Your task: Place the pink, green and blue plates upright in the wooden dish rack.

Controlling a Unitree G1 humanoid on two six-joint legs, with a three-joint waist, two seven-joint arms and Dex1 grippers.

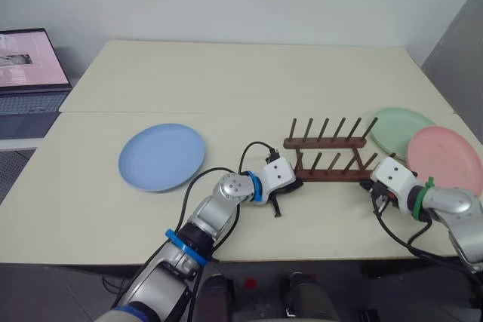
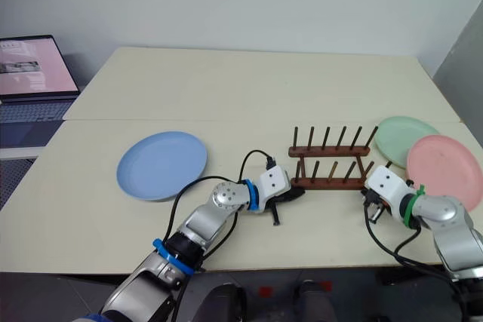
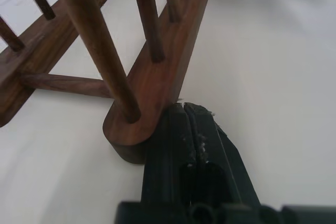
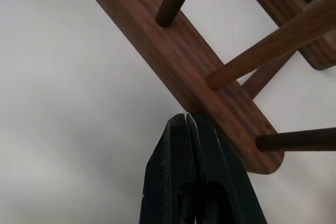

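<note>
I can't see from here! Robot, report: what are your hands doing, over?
Left gripper shut, tip at near bar's end of the wooden dish rack. Right gripper shut, against the other end. Rack empty; blue plate, green plate, pink plate flat on table.

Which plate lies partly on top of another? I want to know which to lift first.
The pink plate: its rim overlaps the green plate beside the wooden dish rack. The blue plate lies alone, on the rack's other side.

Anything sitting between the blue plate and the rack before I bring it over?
Only the left gripper. It sits shut at the near-left end of the wooden dish rack, on the side facing the blue plate. Otherwise the table between them is bare, and the rack's slots are empty.
</note>
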